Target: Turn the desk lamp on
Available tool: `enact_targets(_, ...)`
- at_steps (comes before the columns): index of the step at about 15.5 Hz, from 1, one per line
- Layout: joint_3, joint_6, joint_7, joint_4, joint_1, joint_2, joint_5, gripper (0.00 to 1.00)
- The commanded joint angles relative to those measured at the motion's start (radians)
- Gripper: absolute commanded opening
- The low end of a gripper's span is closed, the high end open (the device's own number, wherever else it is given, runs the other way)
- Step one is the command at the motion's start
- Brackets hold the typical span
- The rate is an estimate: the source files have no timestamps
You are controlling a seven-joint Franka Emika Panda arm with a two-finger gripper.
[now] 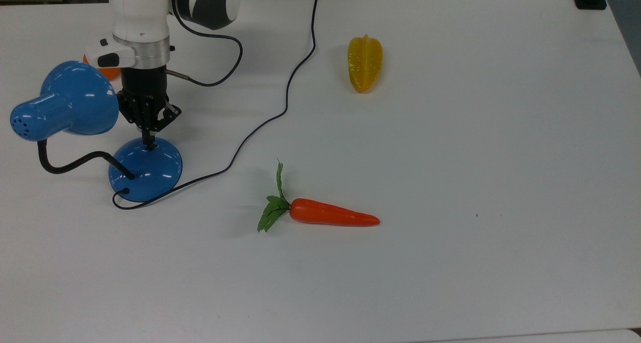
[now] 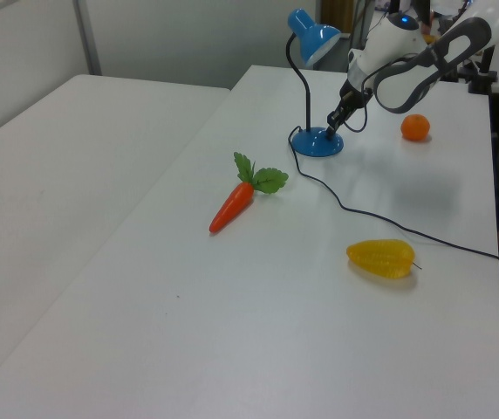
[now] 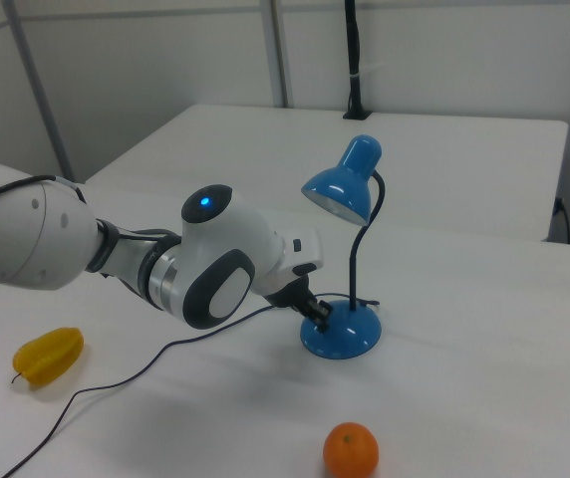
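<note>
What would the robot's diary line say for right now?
stage: pressing switch | claw: shut, tip on desk lamp base | shade: not lit | carrot: untouched

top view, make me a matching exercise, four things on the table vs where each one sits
Things:
1. desk lamp
2. carrot
3. yellow starfruit
4. orange

Places, by the top view:
A. far side, right of the cord
B. near middle, leaves pointing left
C. left side, gripper tip on its base
D. behind the lamp shade, partly hidden

Pairs: 1-C, 2-B, 3-A, 4-D
</note>
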Motion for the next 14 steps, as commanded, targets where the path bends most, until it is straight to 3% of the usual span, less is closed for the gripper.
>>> enact_targets(1, -0.001, 0.021, -0.027, 0.025, -0.004, 0.022, -0.008, 0.00)
enact_targets(14, -0.001, 0.070, -0.027, 0.039, -0.010, 0.059, -0.023, 0.00)
